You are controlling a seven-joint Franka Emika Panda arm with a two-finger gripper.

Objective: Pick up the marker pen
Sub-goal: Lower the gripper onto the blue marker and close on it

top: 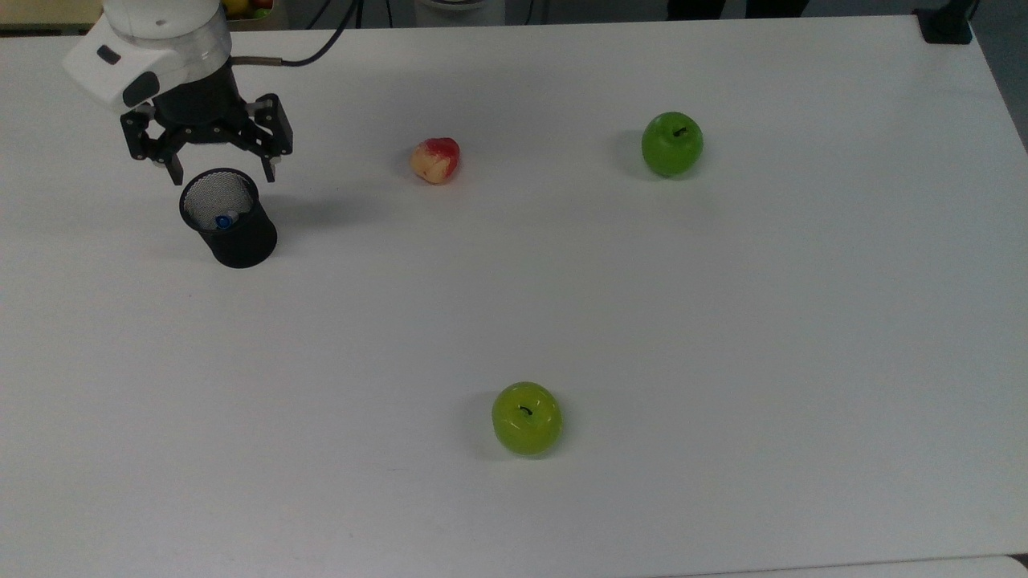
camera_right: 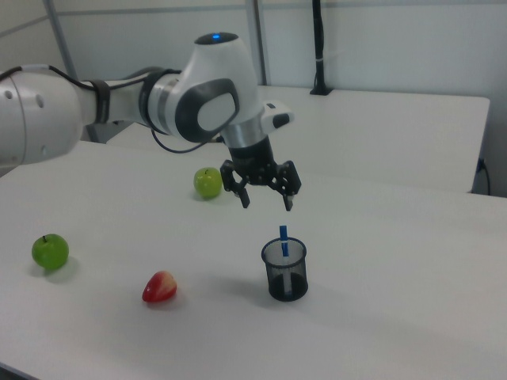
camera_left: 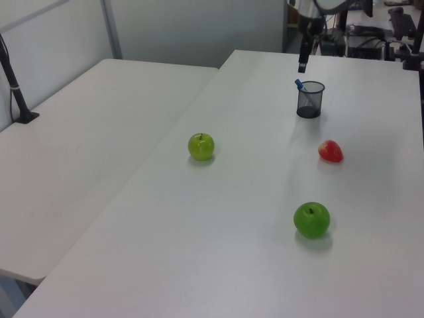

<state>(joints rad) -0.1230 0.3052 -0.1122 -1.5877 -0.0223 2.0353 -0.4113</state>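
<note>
since the marker pen stands light and stiff in the mesh cup, its exposed blue top suits the empty, spread end effector above.

mesh cup hides most of the marker pen.

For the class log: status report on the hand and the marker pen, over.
Hand open, above the mesh cup. Marker pen upright in the cup, untouched. Nothing blocking from above.
</note>
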